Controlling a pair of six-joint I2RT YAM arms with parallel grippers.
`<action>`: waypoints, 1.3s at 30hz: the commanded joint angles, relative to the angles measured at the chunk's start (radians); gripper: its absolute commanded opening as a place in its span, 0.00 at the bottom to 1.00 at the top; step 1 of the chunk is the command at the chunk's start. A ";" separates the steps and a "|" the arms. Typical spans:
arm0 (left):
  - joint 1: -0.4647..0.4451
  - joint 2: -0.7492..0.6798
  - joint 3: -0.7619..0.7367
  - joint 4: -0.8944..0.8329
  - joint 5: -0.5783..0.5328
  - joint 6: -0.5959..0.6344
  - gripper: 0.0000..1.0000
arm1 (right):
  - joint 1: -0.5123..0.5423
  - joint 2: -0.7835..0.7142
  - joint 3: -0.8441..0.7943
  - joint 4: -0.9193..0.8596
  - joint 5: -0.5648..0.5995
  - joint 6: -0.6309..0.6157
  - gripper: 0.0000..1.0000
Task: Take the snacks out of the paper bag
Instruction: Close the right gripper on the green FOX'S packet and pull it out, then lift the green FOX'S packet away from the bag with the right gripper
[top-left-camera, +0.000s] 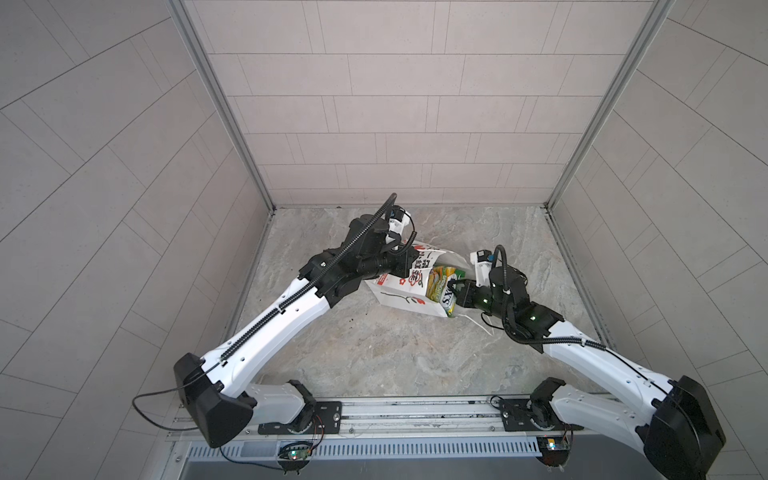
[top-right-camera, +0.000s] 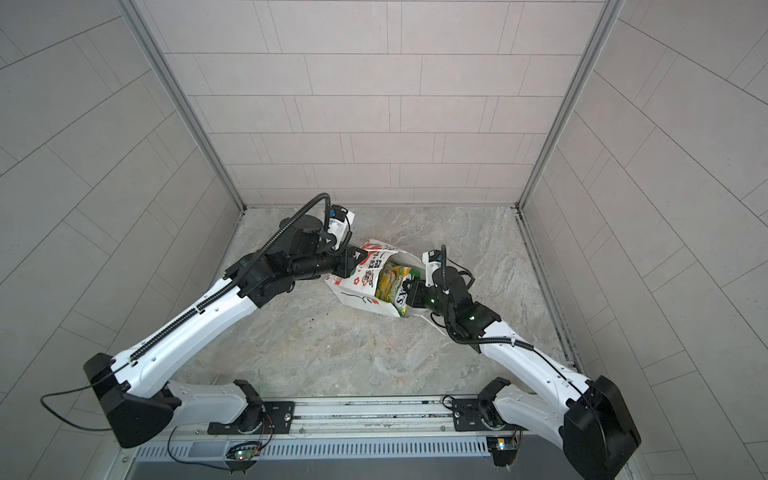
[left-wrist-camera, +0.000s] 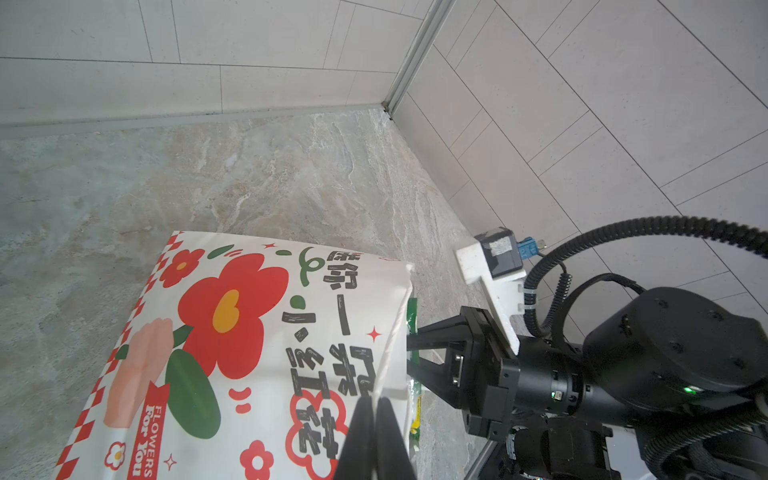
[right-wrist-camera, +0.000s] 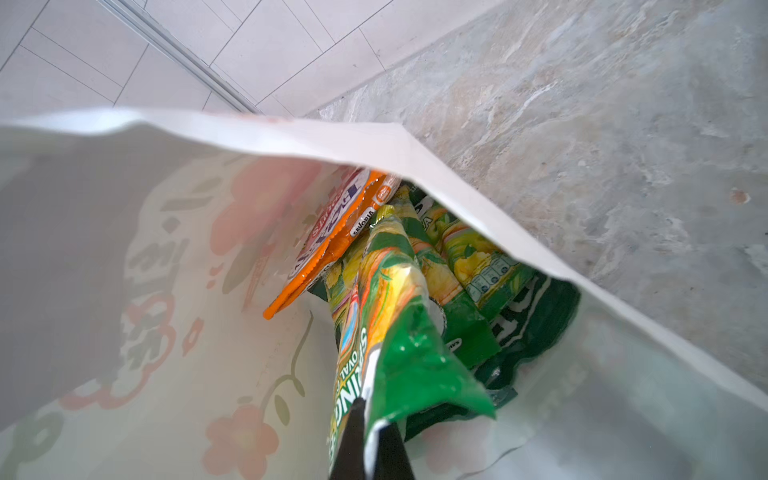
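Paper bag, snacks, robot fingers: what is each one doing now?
paper bag, lying on its side, mouth open
front green-yellow packet, pinched at its green end
orange packet, inside the bag
dark green bag, inside, partly covered
left fingers, shut on the bag's rim
right fingers, shut on the front packet

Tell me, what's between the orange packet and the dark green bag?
Three green-yellow packets, seen in the right wrist view; the right end effector pinches the nearest one.

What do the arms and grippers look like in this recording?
White shells, black joints and bases on left arm and right arm, black ribbed conduit along each. Green lights glow on the right wrist. Black left gripper and right gripper, thin tapering fingers.
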 joint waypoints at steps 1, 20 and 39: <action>0.000 -0.029 0.004 -0.011 -0.044 0.003 0.00 | -0.014 -0.040 0.020 -0.019 -0.024 -0.018 0.00; -0.001 -0.027 -0.021 0.025 -0.038 -0.034 0.00 | -0.054 -0.259 0.223 -0.239 -0.128 -0.141 0.00; -0.002 -0.032 -0.028 0.036 -0.008 -0.049 0.00 | -0.151 -0.226 0.567 -0.575 0.165 -0.394 0.00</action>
